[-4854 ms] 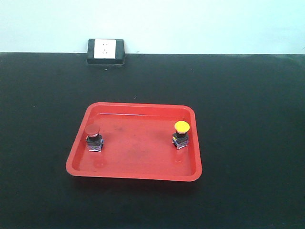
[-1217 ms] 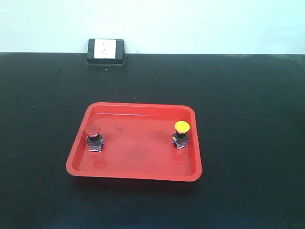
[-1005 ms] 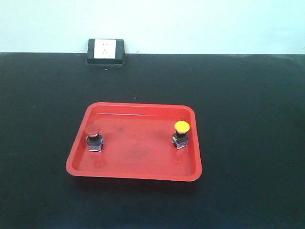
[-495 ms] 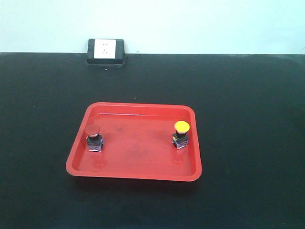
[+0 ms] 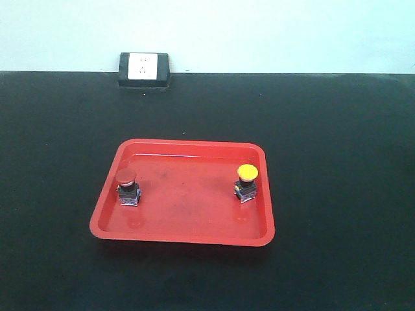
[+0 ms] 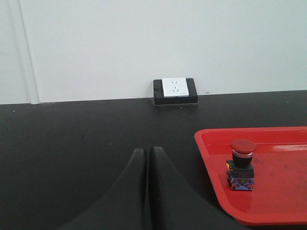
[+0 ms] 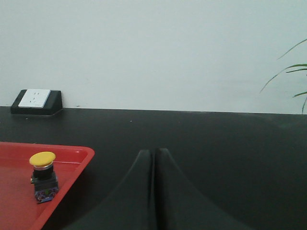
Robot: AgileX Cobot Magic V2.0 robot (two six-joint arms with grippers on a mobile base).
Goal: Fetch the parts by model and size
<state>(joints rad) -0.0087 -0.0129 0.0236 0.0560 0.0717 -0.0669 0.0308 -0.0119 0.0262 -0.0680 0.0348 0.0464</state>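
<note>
On my front view the black counter (image 5: 337,194) carries a red tray (image 5: 188,236), and a white socket (image 5: 143,67) in a black housing sits at the back edge against the pale wall. Plant leaves (image 7: 290,72) poke in at the right of my right wrist view. Nothing stands between either arm and the tray.

The red switch (image 5: 127,186) stands upright near the tray's left wall, cap up, long axis vertical. The yellow switch (image 5: 246,182) stands the same way near the right wall, well apart from the red one. Both rest on the tray floor, touching nothing else.

My left fingers (image 6: 147,158) are pressed together, tips meeting, holding nothing, low over bare counter to the left of the tray. My right fingers (image 7: 154,158) are likewise closed and empty, over bare counter to the right of the tray.
</note>
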